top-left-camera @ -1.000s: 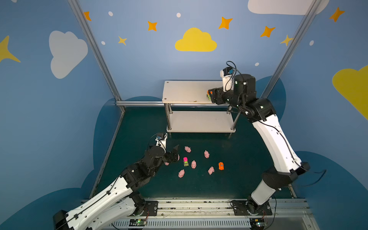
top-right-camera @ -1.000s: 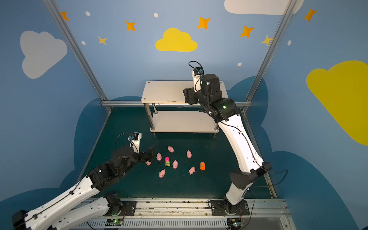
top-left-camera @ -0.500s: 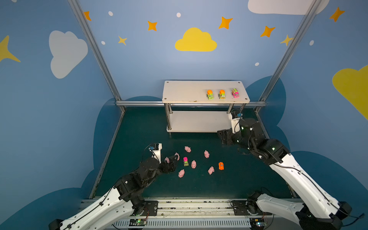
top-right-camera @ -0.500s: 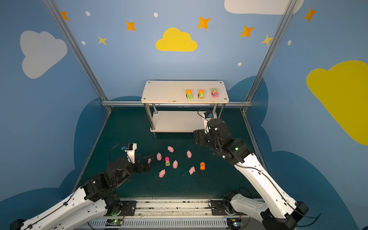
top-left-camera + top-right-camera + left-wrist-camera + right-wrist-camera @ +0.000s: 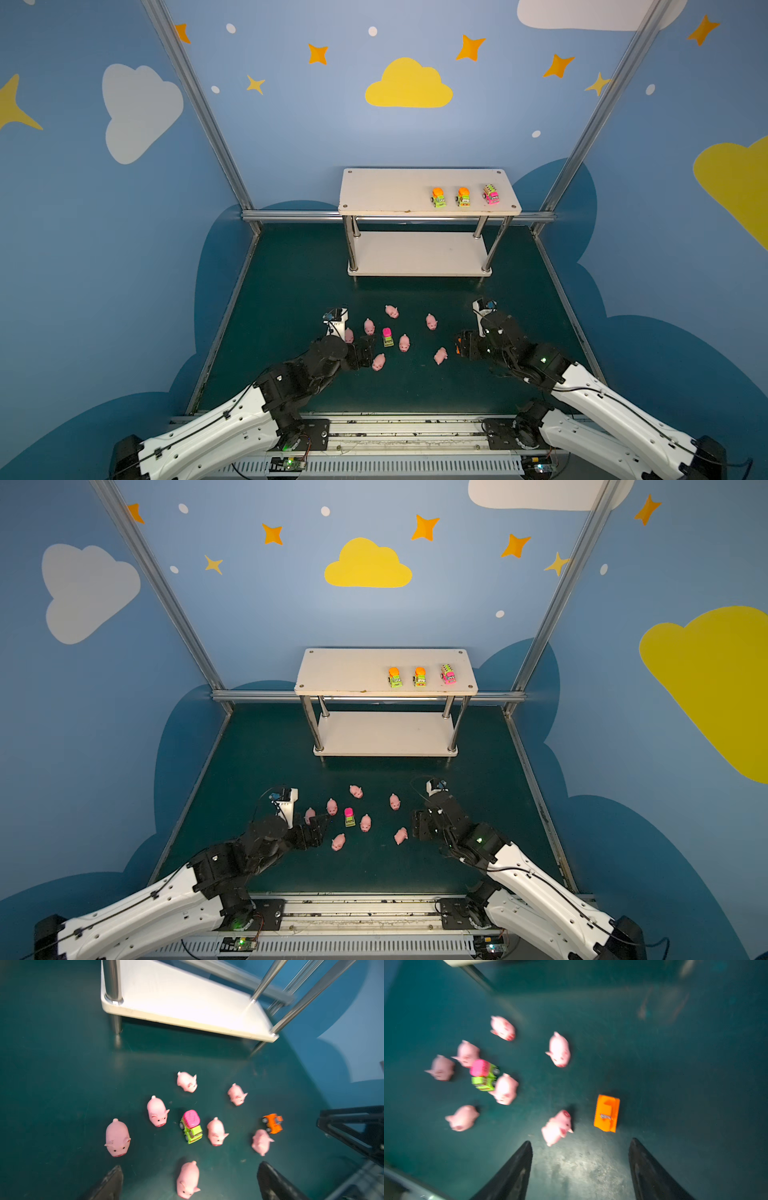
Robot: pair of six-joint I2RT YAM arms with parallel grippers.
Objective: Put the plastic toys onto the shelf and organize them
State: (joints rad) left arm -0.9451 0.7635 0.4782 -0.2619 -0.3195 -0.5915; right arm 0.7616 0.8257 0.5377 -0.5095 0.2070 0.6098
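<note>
Right wrist view: right gripper [image 5: 581, 1140] spread, empty, just short of orange car [image 5: 606, 1113] (blurred); left wrist view: left gripper [image 5: 190, 1164] wide open, empty, short of a pig [image 5: 188, 1180].

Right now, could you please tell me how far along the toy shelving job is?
Done: three toy vehicles stand in a row on the shelf, on its top board. In hand: nothing. The left gripper is open, short of a pig, and the right gripper is open, facing the orange vehicle. Left: seven pigs, the green-and-pink vehicle and that orange one lie on the floor mat.
</note>
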